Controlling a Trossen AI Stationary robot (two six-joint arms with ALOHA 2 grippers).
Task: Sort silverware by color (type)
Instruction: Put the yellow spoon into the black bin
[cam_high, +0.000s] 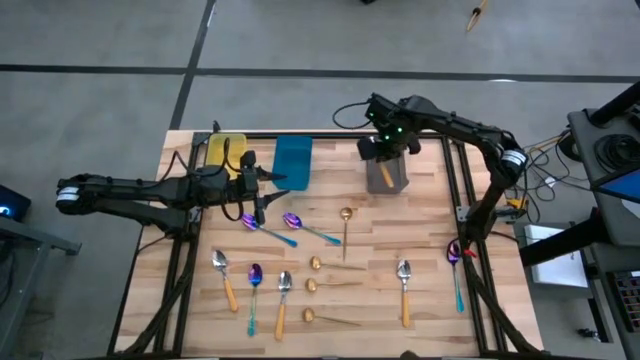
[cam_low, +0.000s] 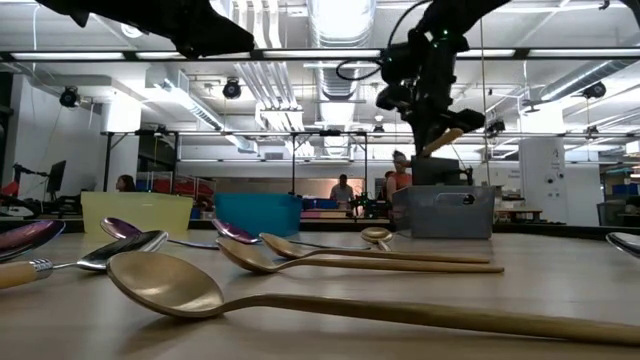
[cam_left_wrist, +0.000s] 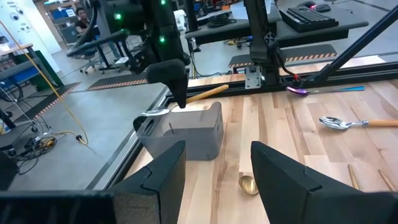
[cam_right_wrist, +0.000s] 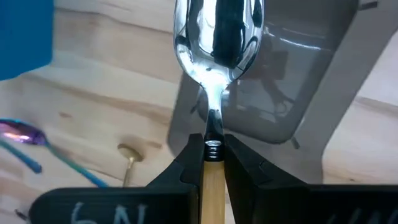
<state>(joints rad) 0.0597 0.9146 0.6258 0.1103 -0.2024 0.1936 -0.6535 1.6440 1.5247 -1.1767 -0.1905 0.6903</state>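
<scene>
In the right wrist view, the right hand (cam_right_wrist: 213, 163) grips the neck end of the orange handle of its silver spoon (cam_right_wrist: 219, 37), and the bowl's tip runs off the picture's edge. The grey bin (cam_right_wrist: 311, 93) is cropped there, so its inside cannot be made out. In the low view, the nearest gold spoon (cam_low: 170, 283) is blurred, its handle leaving the frame. People beyond the surface are too small to tell apart.

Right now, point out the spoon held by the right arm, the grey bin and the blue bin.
orange-handled silver spoon (cam_right_wrist: 219, 37), right wrist view, on its shiny bowl.
grey bin (cam_high: 388, 177), high view, on its near wall.
blue bin (cam_high: 292, 163), high view, on its floor.
</scene>
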